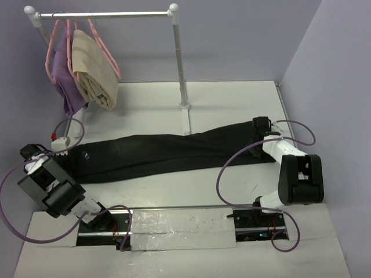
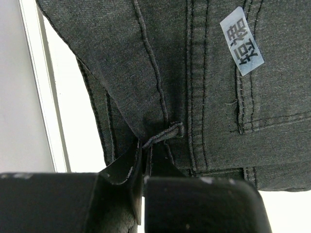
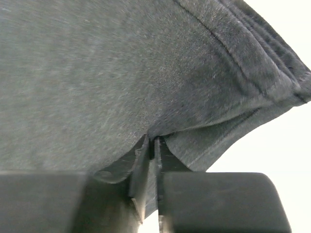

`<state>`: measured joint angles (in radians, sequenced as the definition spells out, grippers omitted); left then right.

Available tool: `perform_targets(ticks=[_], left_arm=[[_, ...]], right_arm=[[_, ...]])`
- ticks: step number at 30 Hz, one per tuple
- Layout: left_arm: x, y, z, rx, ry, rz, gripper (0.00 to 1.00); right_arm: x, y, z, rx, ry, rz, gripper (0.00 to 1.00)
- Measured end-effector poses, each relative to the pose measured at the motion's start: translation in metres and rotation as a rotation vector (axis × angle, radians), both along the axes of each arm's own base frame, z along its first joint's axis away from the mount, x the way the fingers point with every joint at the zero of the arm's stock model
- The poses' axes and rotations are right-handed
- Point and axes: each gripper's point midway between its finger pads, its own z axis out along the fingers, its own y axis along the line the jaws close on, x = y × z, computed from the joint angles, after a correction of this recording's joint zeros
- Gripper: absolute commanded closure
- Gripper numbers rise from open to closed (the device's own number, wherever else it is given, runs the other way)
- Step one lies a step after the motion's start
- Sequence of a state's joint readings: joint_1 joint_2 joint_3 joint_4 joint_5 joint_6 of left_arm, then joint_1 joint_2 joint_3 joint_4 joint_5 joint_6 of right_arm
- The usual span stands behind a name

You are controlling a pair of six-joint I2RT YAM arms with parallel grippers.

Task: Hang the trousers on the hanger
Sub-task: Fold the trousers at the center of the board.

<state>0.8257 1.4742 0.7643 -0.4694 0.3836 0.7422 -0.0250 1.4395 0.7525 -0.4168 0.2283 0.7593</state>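
Observation:
The black trousers (image 1: 162, 152) lie stretched flat across the table from left to right. My left gripper (image 1: 42, 155) is at their left, waist end. In the left wrist view it (image 2: 145, 145) is shut on a fold of trouser cloth (image 2: 160, 73) beside a belt loop, below a white label (image 2: 241, 40). My right gripper (image 1: 261, 125) is at the right, leg end. In the right wrist view it (image 3: 155, 144) is shut on the cloth (image 3: 121, 68) near the hem. Pink hangers (image 1: 109, 55) hang on the rail at the back left, carrying other garments.
A white clothes rail (image 1: 104, 14) spans the back, with one post (image 1: 181, 63) standing mid-table just behind the trousers and its base (image 1: 186, 120) touching them. A purple garment (image 1: 62, 72) and a beige garment (image 1: 95, 72) hang from it. Purple cables loop by both arms.

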Motion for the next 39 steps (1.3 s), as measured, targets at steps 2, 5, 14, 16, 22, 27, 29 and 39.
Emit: perform_targets(ticks=[2, 5, 14, 16, 22, 27, 29, 39], left_arm=[[0.000, 0.000, 0.001, 0.003, -0.001, -0.003, 1.00], [-0.002, 0.000, 0.003, 0.009, -0.001, -0.012, 1.00], [-0.009, 0.005, 0.015, -0.015, 0.005, -0.008, 1.00], [-0.008, 0.011, 0.025, -0.020, -0.008, 0.000, 1.00], [-0.005, 0.016, 0.049, -0.029, -0.036, -0.010, 1.00], [-0.016, 0.017, 0.057, -0.009, -0.033, -0.023, 1.00], [-0.023, 0.018, 0.059, -0.002, -0.029, -0.021, 1.00], [-0.054, 0.024, 0.034, 0.058, 0.072, -0.071, 0.02]], right_arm=[[-0.001, 0.000, -0.009, 0.001, 0.027, 0.000, 0.95], [0.001, 0.000, -0.011, 0.001, 0.034, -0.001, 1.00], [0.005, -0.005, 0.028, -0.041, -0.013, 0.034, 1.00], [0.008, -0.006, 0.058, -0.056, -0.082, 0.048, 1.00], [0.002, -0.001, 0.119, -0.068, -0.241, 0.090, 1.00], [-0.017, -0.002, 0.094, -0.076, -0.143, 0.110, 1.00], [-0.029, -0.001, 0.079, -0.072, -0.090, 0.117, 0.98], [-0.056, -0.013, 0.041, -0.108, 0.071, 0.107, 0.27]])
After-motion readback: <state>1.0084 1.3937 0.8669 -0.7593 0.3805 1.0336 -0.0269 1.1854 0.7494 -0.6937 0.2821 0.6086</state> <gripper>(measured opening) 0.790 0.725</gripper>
